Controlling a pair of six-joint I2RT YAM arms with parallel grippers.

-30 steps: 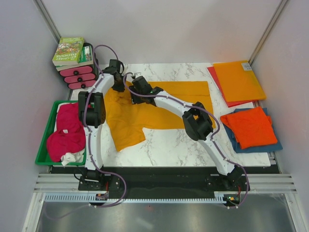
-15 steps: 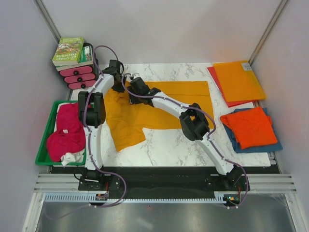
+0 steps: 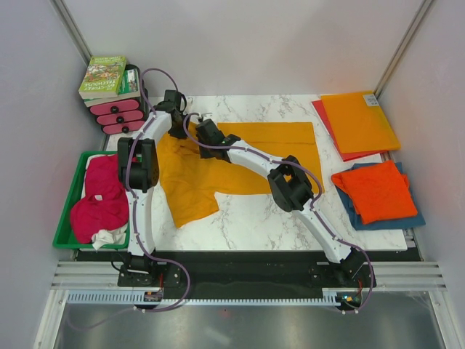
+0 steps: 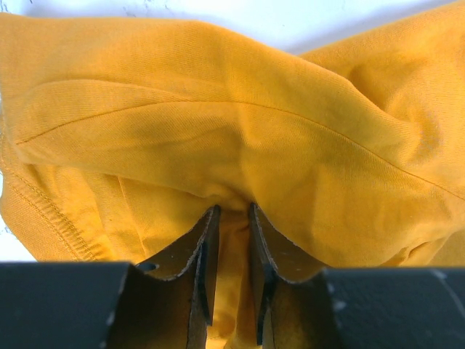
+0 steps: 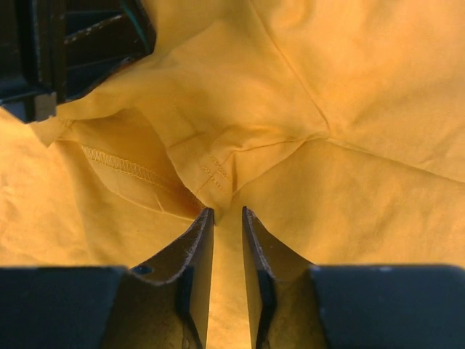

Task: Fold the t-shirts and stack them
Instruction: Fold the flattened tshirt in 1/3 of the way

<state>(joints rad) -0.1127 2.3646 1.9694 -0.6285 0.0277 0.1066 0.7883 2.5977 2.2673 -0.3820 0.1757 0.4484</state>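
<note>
A golden-orange t-shirt [image 3: 218, 163] lies partly spread on the marble table [image 3: 276, 218], bunched at its far left end. My left gripper [image 3: 179, 131] is at that bunched end, and in the left wrist view it [image 4: 232, 212] is shut on a fold of the shirt [image 4: 218, 131]. My right gripper [image 3: 199, 131] is close beside it on the right, and in the right wrist view it [image 5: 227, 212] is closing on the shirt [image 5: 349, 87] near a stitched seam. A folded red-orange t-shirt [image 3: 378, 190] lies on a blue one [image 3: 415, 219] at the right. Magenta-pink t-shirts [image 3: 102, 196] fill a green bin.
The green bin [image 3: 71, 195] stands at the table's left edge. Stiff orange and red sheets [image 3: 360, 120] lie at the back right. A pink drawer box with a book on top [image 3: 109, 91] stands at the back left. In the right wrist view the left gripper's black body [image 5: 65, 51] is at the top left.
My right gripper has come down a little and its jaws have drawn closer together. The left arm and the shirt's spread part have hardly moved.
</note>
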